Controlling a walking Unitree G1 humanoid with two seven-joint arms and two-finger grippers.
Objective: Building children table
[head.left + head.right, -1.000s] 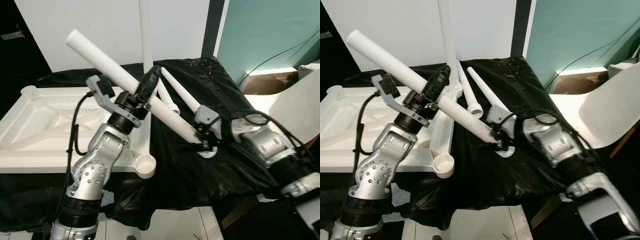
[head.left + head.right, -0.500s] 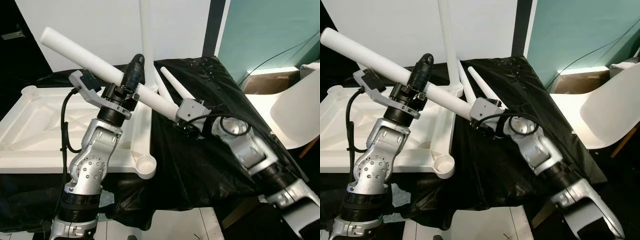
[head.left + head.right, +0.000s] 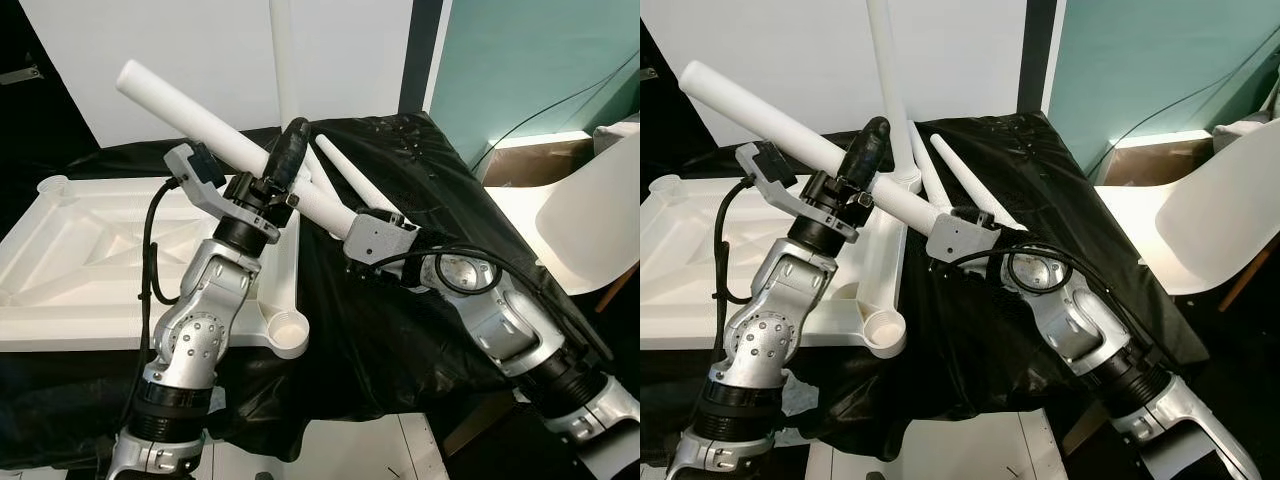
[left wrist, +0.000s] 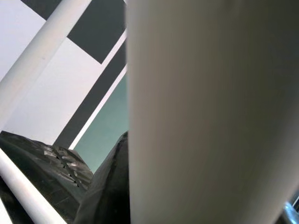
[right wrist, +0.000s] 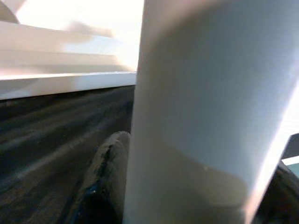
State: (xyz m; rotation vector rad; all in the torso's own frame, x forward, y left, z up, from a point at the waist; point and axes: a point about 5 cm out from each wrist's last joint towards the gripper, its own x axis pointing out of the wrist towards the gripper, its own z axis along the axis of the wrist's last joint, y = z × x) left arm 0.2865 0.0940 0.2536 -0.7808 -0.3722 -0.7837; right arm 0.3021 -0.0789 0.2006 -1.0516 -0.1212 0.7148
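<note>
White table leg [image 3: 200, 122] held aslant above upturned white tabletop [image 3: 90, 250], gripped mid-length by left gripper [image 3: 285, 165] with black fingers closed round it, lower end clamped by right gripper [image 3: 355, 235]. One leg [image 3: 283, 70] upright in far corner socket; near corner socket [image 3: 288, 328] empty. Loose leg [image 3: 345, 170] on black cloth [image 3: 400, 330].

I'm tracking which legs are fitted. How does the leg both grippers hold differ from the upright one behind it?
The held table leg slants in the air, clamped by the left gripper and the right gripper; the upright leg stands vertical at the far corner of the white tabletop, untouched. The held leg looks thicker, perhaps only nearer. Both are plain white tubes.
</note>
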